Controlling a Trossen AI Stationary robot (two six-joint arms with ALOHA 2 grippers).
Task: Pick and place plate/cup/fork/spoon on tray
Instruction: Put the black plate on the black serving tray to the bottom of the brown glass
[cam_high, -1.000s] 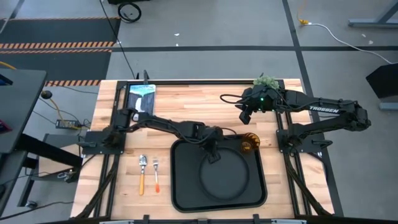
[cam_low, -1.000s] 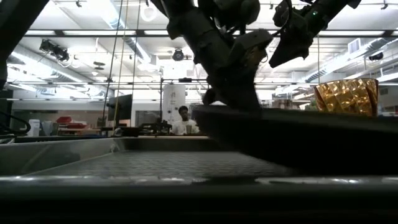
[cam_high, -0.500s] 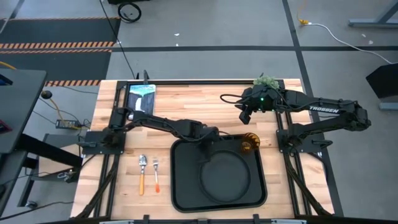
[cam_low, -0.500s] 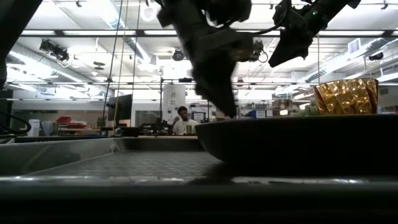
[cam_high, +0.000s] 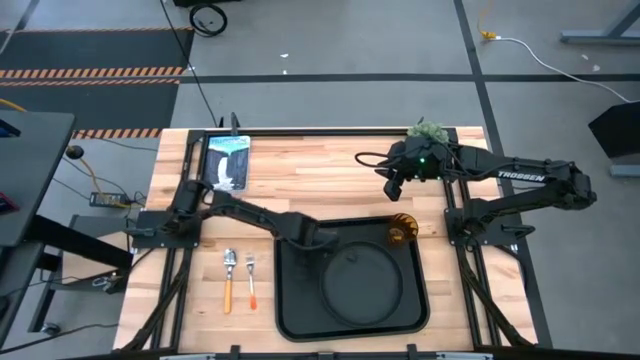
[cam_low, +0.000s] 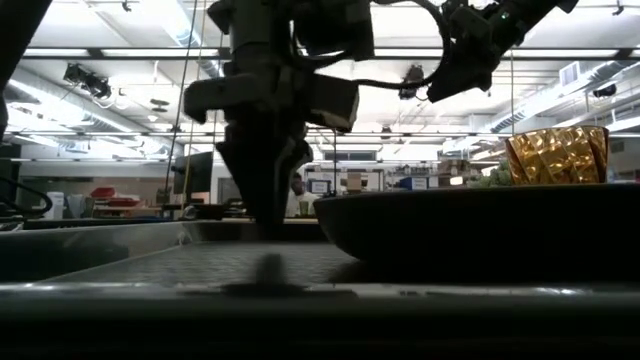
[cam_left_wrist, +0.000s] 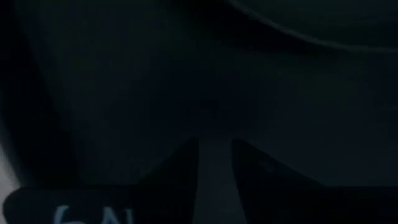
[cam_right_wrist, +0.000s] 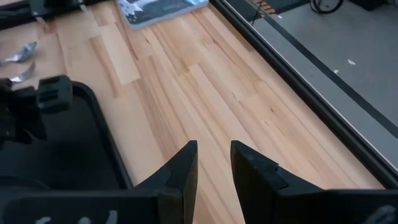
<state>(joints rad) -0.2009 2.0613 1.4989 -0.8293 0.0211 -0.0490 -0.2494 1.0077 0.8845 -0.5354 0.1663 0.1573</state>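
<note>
The plate (cam_high: 362, 283) lies flat inside the tray (cam_high: 290, 310), as does the cup (cam_high: 401, 231), so the fork (cam_high: 251, 281) and spoon (cam_high: 229, 278) remain. The left gripper (cam_high: 322, 240) hangs low over the tray's 10 o'clock corner, its arm stretched across from the table's left side; its wrist view is nearly black, so whether its fingers are parted I cannot tell. What matters for the next pick: fork and spoon lie side by side on the wood at about 8 o'clock from that gripper, just left of the tray, handles toward the front edge — clearly the left arm's reach. The cup stands just inside the tray's 2 o'clock corner, nearer the right gripper (cam_high: 394, 186), which hovers above the table with fingers slightly apart, holding nothing.
</note>
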